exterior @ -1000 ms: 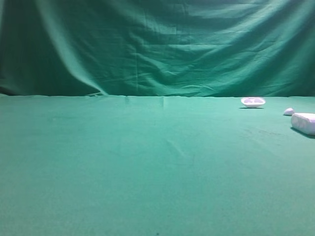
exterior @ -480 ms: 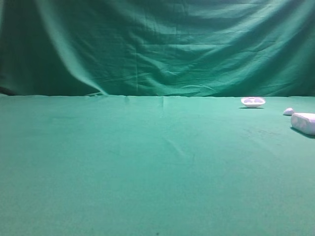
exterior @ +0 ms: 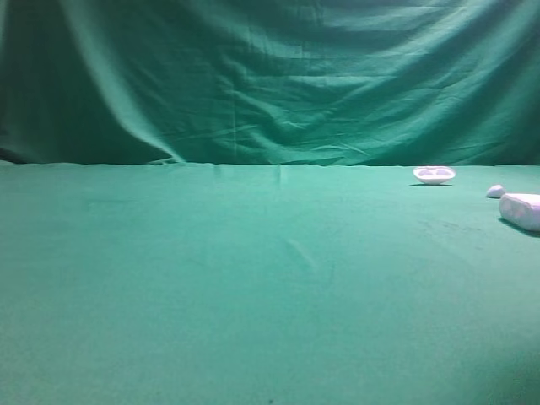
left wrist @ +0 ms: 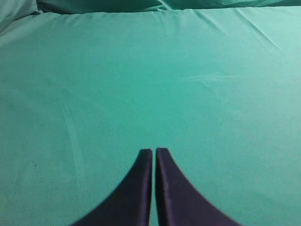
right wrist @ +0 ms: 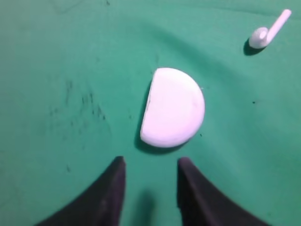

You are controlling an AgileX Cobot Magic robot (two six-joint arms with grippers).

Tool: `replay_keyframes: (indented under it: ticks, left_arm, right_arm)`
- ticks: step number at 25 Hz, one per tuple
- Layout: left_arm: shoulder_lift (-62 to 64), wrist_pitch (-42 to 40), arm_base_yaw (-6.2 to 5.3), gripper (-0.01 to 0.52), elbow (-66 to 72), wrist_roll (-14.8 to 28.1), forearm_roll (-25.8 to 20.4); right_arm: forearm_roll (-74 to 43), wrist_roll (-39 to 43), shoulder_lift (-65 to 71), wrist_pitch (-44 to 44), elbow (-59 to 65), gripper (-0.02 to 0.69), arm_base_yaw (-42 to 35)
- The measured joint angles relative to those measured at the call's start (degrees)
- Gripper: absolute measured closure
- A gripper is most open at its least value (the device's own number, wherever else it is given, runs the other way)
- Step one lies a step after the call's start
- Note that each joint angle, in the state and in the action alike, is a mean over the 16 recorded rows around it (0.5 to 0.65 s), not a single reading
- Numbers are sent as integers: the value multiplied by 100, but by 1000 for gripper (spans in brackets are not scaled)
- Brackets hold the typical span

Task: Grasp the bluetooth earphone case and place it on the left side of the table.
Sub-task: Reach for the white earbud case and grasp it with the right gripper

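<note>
Lying on the table: the case (exterior: 521, 210), at the far right edge of the high view, partly cut off by the frame.
Case, right wrist view: a smooth white piece (right wrist: 172, 107) with one flat side and one rounded side, flat on the cloth, its shadow under the near edge.
Right gripper (right wrist: 149, 173): dark fingers (right wrist: 113, 188) parted with a clear gap, green cloth showing between them; nothing held.
Gripper to case: the case sits just beyond the fingertips, apart from them, roughly in line with the gap.
Left gripper (left wrist: 154, 153): fingers pressed together with only a thin slit between them; nothing held, plain cloth under and ahead of it.
Table (exterior: 253, 287): wrinkled green cloth; faint dark scuffs to the left of the case in the right wrist view.
Earbud (right wrist: 266, 33): small, white, with a stem, up and to the right of the case, well apart from it.
Lump (exterior: 495, 191): tiny and white, just behind the case in the high view.
Dish (exterior: 434, 175): shallow, white, with two hollows, farther back and to the left of the case.
Backdrop (exterior: 270, 76): draped green cloth behind the table.
Arms: neither shows in the high view.
</note>
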Motion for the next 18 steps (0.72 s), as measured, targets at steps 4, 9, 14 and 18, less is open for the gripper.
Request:
replay_keyframes:
  ticks: [4, 9, 14, 18]
  left_arm:
    - [0, 0, 0, 514, 0, 0, 0]
    - [0, 0, 0, 514, 0, 0, 0]
    - [0, 0, 0, 514, 0, 0, 0]
    - [0, 0, 0, 514, 0, 0, 0]
  right_arm:
    - [-68, 6, 470, -120, -203, 105, 0]
    - [-245, 12, 796, -256, -330, 151, 0]
    - [-455, 19, 920, -310, -388, 250, 8]
    - [-577, 26, 941, -193, -560, 310, 60]
